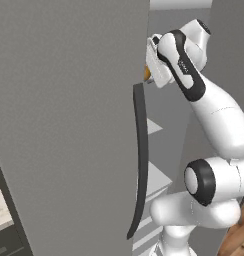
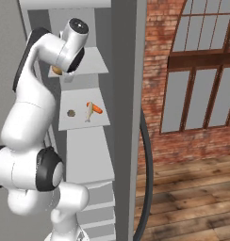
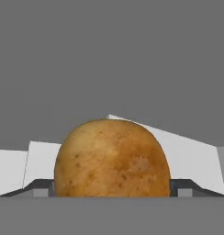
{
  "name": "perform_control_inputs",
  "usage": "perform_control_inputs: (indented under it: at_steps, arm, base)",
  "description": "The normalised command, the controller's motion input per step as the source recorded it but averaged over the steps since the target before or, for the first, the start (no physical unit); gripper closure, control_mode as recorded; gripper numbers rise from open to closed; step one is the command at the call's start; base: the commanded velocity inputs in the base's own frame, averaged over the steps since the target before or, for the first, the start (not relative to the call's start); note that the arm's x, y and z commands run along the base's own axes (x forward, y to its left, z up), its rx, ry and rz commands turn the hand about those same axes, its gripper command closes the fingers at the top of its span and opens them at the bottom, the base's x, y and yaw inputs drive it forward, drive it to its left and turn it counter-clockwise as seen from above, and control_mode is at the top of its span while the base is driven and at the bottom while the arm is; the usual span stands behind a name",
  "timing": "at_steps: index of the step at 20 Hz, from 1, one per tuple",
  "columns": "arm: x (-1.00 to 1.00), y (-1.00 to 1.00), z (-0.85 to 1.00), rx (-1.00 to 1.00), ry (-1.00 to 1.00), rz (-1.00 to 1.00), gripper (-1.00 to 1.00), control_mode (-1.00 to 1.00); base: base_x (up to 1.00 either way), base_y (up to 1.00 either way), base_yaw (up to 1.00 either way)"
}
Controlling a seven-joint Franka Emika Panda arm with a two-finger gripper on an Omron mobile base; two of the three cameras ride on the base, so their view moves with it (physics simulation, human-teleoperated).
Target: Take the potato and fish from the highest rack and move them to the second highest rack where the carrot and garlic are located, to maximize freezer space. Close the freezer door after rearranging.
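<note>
1. The freezer door (image 1: 69, 125) stands open nearest the base, its dark handle (image 1: 140, 160) hanging at the edge; closing it is left for last.
2. The end effector (image 3: 112, 195) reaches onto the highest rack (image 2: 95, 63) with jaws closed on the potato (image 3: 112, 158), holding it.
3. Below, the second highest rack (image 2: 84, 120) carries the carrot (image 2: 96, 109), a small dark lump (image 2: 71, 113) and a pale item beside the carrot, possibly the fish.
4. The potato's move looks barely begun.
</note>
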Motion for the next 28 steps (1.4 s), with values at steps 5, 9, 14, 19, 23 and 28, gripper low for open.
perform_control_inputs:
  at_steps: [5, 9, 14, 19, 23, 28]
  arm:
    - [-0.81, -0.26, -0.07, 0.04, 0.0, -0.1, 1.0, -1.0]
    - [-0.54, -0.22, -0.32, 0.0, 0.0, -0.09, 1.0, -1.0]
    - [-0.34, -0.28, -0.34, 0.0, 0.04, -0.12, 1.0, -1.0]
    - [-0.02, -0.42, -0.28, 0.0, 0.13, -0.21, 1.0, -1.0]
    - [0.0, -0.53, -0.29, 0.05, 0.06, -0.2, 1.0, -1.0]
    - [0.02, -0.26, -0.28, 0.0, 0.09, -0.25, 1.0, -1.0]
  base:
    - [0.0, 0.0, 0.0]
    - [0.0, 0.0, 0.0]
    - [0.0, 0.0, 0.0]
    - [0.0, 0.0, 0.0]
    - [0.0, 0.0, 0.0]
    - [0.0, 0.0, 0.0]
